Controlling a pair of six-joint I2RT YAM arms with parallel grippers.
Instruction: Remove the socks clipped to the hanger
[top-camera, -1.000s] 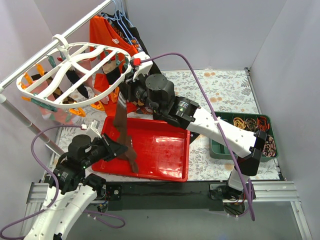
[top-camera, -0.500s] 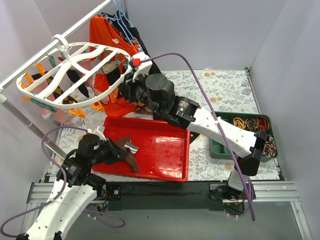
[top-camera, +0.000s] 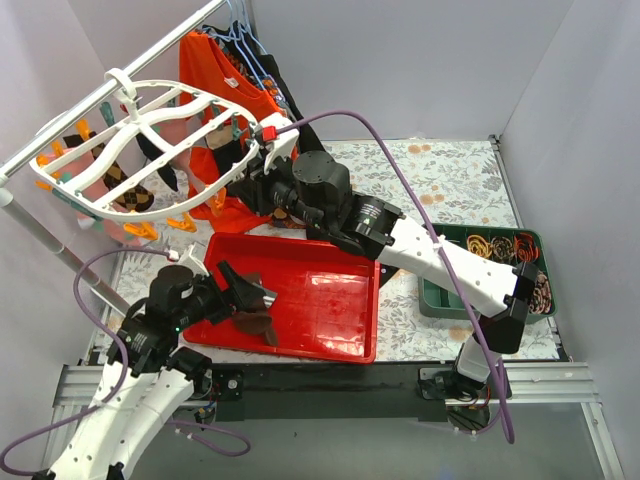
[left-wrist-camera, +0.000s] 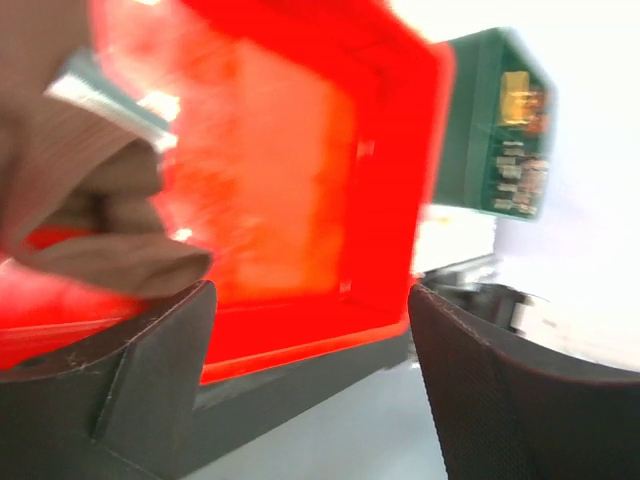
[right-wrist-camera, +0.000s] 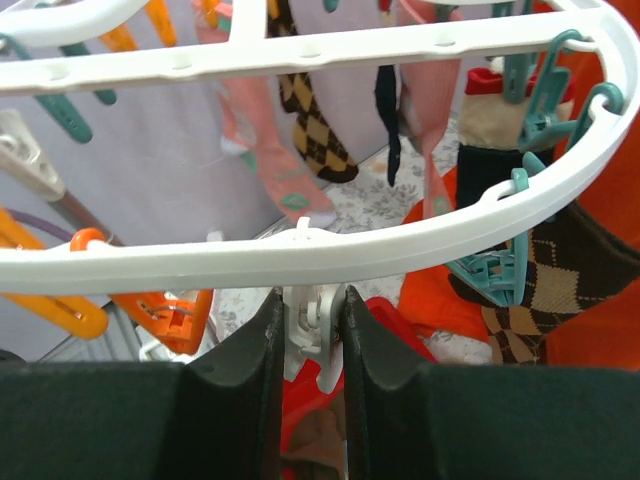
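The white oval hanger (top-camera: 160, 90) hangs tilted from the rail at the upper left, with several socks still clipped under it, among them a brown argyle sock (top-camera: 125, 185). The right wrist view shows its rim (right-wrist-camera: 300, 250), an argyle sock (right-wrist-camera: 310, 130) and a pink sock (right-wrist-camera: 265, 120). My right gripper (top-camera: 255, 162) is shut on a white clip (right-wrist-camera: 318, 330) under the rim. A dark brown sock (top-camera: 255, 318) lies loose in the red tray (top-camera: 330, 300). My left gripper (top-camera: 243, 290) hovers open just above it, with the sock (left-wrist-camera: 90, 200) beside the left finger (left-wrist-camera: 150, 380).
An orange shirt (top-camera: 215, 70) and wire hangers hang on the rail (top-camera: 170, 45) behind the frame. A green bin (top-camera: 432, 295) of small items stands at the right on the floral cloth. Orange clips (right-wrist-camera: 160, 310) and teal clips (right-wrist-camera: 495, 275) dangle from the rim.
The brown sock came off its clip and dropped into the red tray. My left gripper went from shut on it to open. The hanger stayed about where it was; the right gripper kept its hold.
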